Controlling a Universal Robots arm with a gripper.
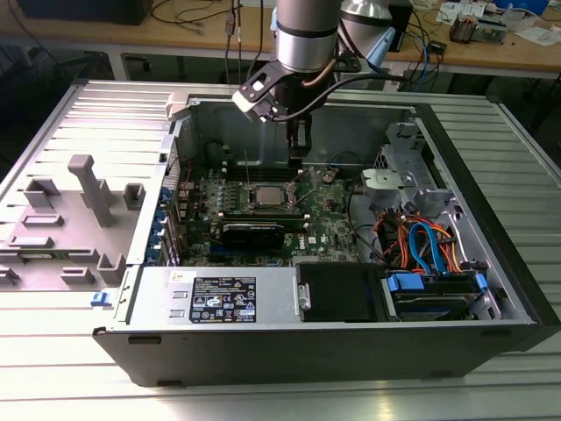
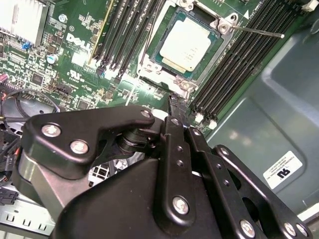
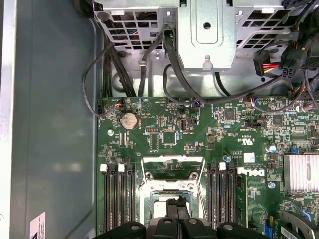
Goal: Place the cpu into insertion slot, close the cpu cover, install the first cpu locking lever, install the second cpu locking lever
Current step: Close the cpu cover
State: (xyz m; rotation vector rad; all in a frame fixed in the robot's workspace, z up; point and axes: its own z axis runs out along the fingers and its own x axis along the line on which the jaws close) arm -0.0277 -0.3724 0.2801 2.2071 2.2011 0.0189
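The cpu (image 2: 185, 46), a square chip with a silver-grey top, lies flat in the insertion slot (image 2: 160, 54) on the green motherboard. The silvery cpu cover (image 2: 199, 75) is open, raised off the socket. A thin metal locking lever (image 2: 256, 32) sticks out from one corner of the socket, away from the board. In the exterior view the socket (image 1: 266, 195) sits mid-board, and my gripper (image 1: 298, 156) hangs just above it, toward the exterior view's right. My gripper (image 2: 172, 98) (image 3: 177, 203) is shut with nothing between its black fingers, tips close over the socket's edge.
Long black memory slots (image 2: 234, 59) flank the socket on both sides. A black graphics card (image 1: 252, 232) lies in front of it. The drive cage (image 1: 394, 180) and bundled cables (image 1: 421, 241) fill the case at the exterior view's right. Case walls (image 1: 184, 132) ring the board.
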